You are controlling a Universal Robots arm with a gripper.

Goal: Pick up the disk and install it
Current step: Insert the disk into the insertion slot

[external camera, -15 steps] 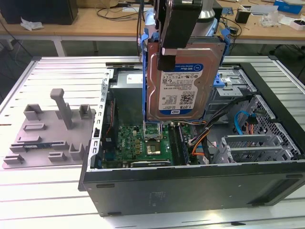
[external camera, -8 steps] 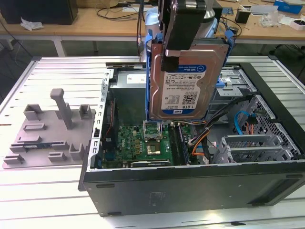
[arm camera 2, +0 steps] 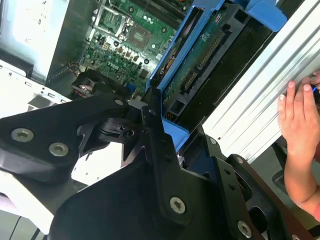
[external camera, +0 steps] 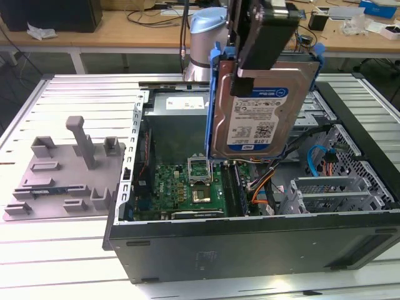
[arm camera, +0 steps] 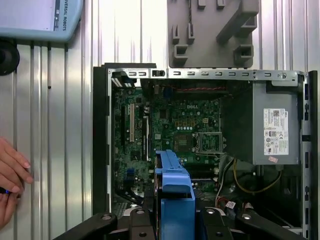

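The disk (external camera: 259,112) hangs upright over the open computer case (external camera: 250,247), with its silver face and blue-and-white label towards the exterior camera. A blue rail frame runs round its edges. My gripper (external camera: 253,65) is shut on the disk's top edge. In the second wrist view the disk (arm camera 2: 200,57) shows its green circuit-board side, with a black finger (arm camera 2: 157,145) lying against the blue rail. In the first wrist view the blue rail (arm camera: 175,187) stands between the black fingers (arm camera: 142,225), above the motherboard (arm camera: 175,125).
A grey fixture tray (external camera: 62,175) with upright posts lies on the slatted table on the exterior view's left. A drive cage and orange and blue cables (external camera: 312,165) fill the case's right side. A person's hand (arm camera 2: 300,120) rests on the table beside the case.
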